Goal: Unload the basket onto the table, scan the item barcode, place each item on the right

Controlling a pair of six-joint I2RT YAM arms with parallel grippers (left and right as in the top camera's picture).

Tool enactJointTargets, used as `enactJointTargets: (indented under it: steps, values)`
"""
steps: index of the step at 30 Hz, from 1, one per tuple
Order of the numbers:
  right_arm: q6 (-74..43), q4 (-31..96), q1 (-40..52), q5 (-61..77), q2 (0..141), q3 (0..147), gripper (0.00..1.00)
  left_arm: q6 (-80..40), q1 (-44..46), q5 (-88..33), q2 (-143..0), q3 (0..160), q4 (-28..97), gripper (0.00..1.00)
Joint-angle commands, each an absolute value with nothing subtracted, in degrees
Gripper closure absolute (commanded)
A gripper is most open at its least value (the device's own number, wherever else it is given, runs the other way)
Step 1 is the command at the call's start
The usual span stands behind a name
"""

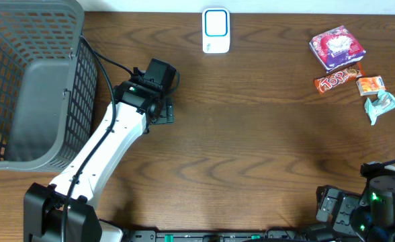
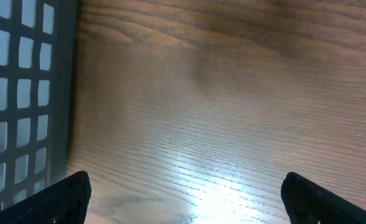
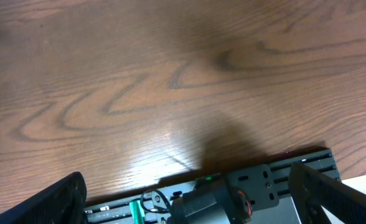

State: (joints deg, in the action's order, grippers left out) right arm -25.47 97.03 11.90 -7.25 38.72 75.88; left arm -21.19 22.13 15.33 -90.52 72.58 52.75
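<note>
Four snacks (image 1: 336, 48) lie well apart from left gripper (image 2: 186, 190) and right gripper (image 3: 189, 190); both spread.

A mock shop checkout, by the look of it: a grey plastic lattice basket (image 1: 36, 114) on the left, a white blue-ringed rectangular scanner (image 1: 215, 30) far off, and wrapped snack packets (image 1: 336, 47) on the right, all on a dark wood-grain surface (image 1: 251, 134).
</note>
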Motion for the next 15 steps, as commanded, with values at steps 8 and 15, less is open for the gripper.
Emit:
enactJointTargets:
  steps: [8,15]
  values:
    - [-25.4,91.1,12.3,-9.5,36.1,75.3,0.01,-21.7,21.9,15.9,-90.1,73.0,53.1,0.02]
    - [-10.5,72.2,9.7,-4.7,26.9,65.5,0.01,-21.7,21.9,15.9,-90.1,73.0,53.1,0.02]
